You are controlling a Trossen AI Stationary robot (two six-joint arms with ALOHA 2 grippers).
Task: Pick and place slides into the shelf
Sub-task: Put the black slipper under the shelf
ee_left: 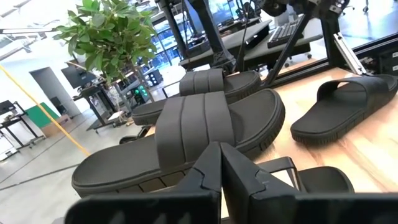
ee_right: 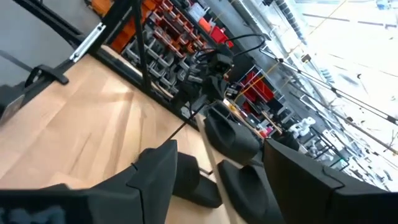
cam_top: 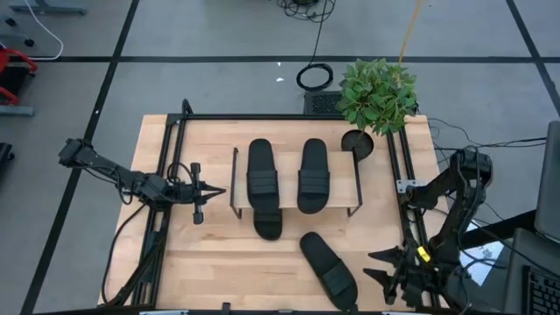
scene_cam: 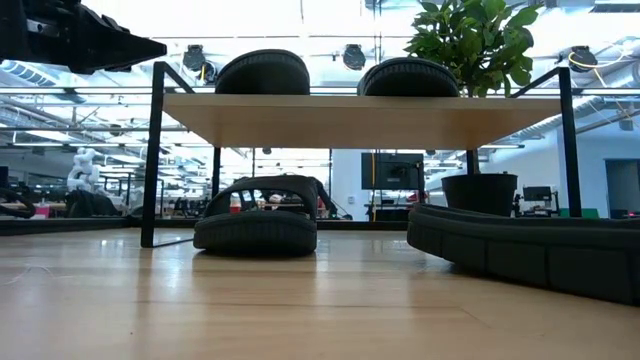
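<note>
The shelf (cam_top: pixel 297 208) sits centre frame in the high view with two slides (cam_top: pixel 262 175) side by side on its board, a third slide (cam_top: pixel 268 223) poking out from beneath its lower edge, and the fourth slide (cam_top: pixel 328 265) lying loose and angled at lower centre-right on the table (cam_top: pixel 210 271). Over at the left of the frame the left gripper (cam_top: pixel 219 192) hovers just off the shelf's end, fingers pinched together and holding nothing; at lower right the right gripper (cam_top: pixel 378 266) waits near that loose slide, fingers spread wide and empty. To my eye the loose one is next: the right arm should straddle the strap or a sole edge squarely, lift clear, then slide it low under the board beside its partner. The low view shows what the top-down one hides, the third slide sitting partly under the board with free room next to it; the plant (cam_top: pixel 378 94) at upper right crowds that corner
</note>
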